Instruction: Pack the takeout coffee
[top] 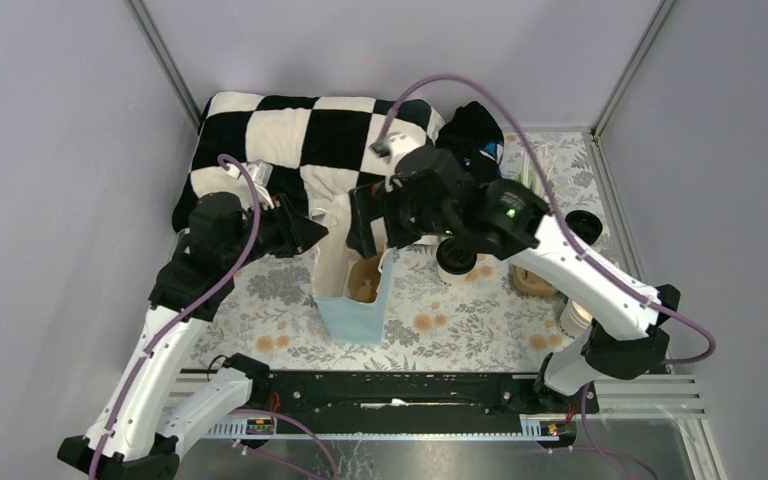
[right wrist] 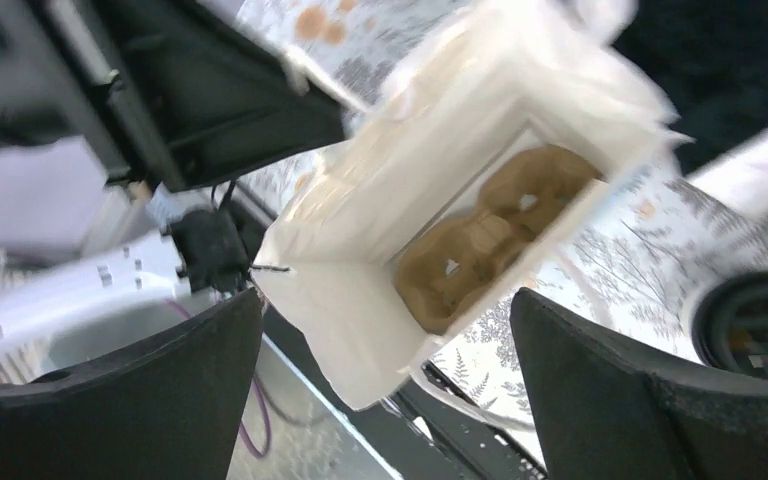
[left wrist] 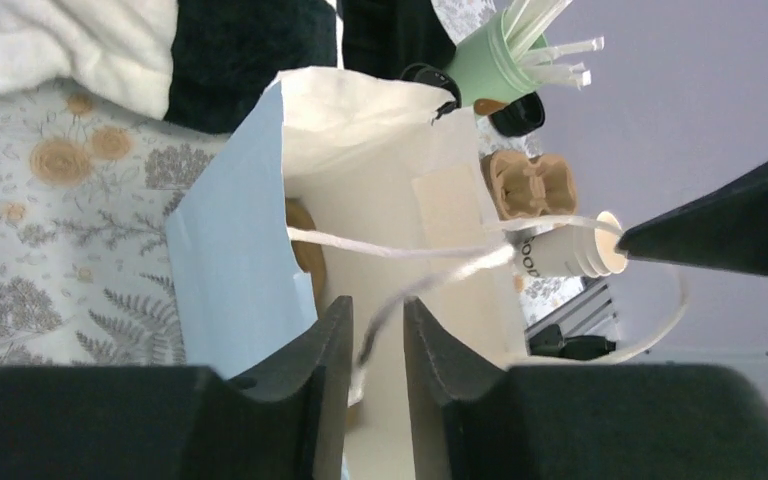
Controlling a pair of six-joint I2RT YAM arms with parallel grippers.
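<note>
An open pale-blue bag (top: pixel 352 315) stands in the middle of the worktop (top: pixel 450 335), with a brown carrier (right wrist: pixel 480 240) at its bottom. The right gripper (right wrist: pixel 385 300) hangs over the bag's mouth, jaws wide and empty. The left gripper (left wrist: pixel 375 310) is at the bag's left rim, jaws narrowly parted, the string handle (left wrist: pixel 400 250) running through the gap (no pinch visible). A black-lidded coffee (top: pixel 457 257) stands just right of the bag, outside it.

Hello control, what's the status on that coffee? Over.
Right gripper wide open above bag. Left gripper barely open at handle. Coffee cup outside bag, on table. Carrier inside bag.
</note>
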